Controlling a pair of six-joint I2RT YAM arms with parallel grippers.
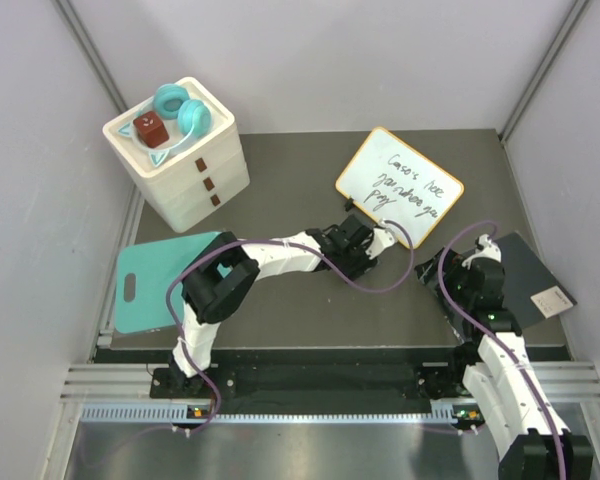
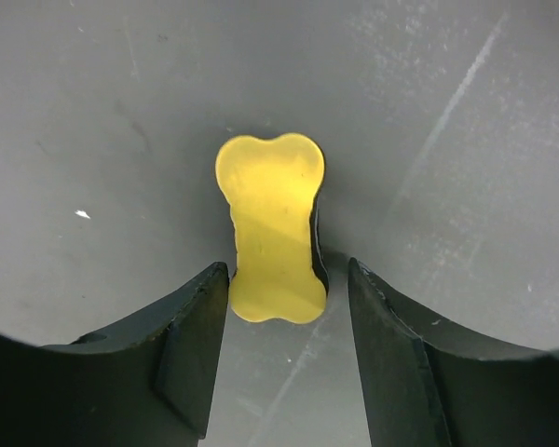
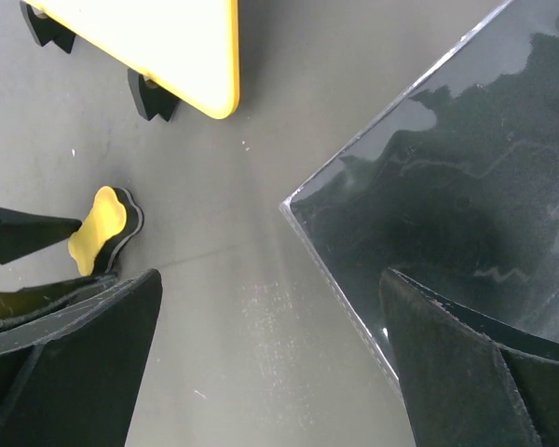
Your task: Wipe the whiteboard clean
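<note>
Left gripper (image 2: 284, 277) hangs open over the grey table (image 2: 93, 140), its fingers on either side of the near end of a yellow bone-shaped eraser (image 2: 270, 223) that lies flat there; they are not closed on it. Just beyond, to the right, the whiteboard (image 1: 400, 185) rests on small black feet (image 3: 151, 93), with black handwriting across it. The right gripper (image 3: 270, 277) is spread wide and holds nothing, poised above the table at the corner of a dark slab (image 3: 466, 186).
</note>
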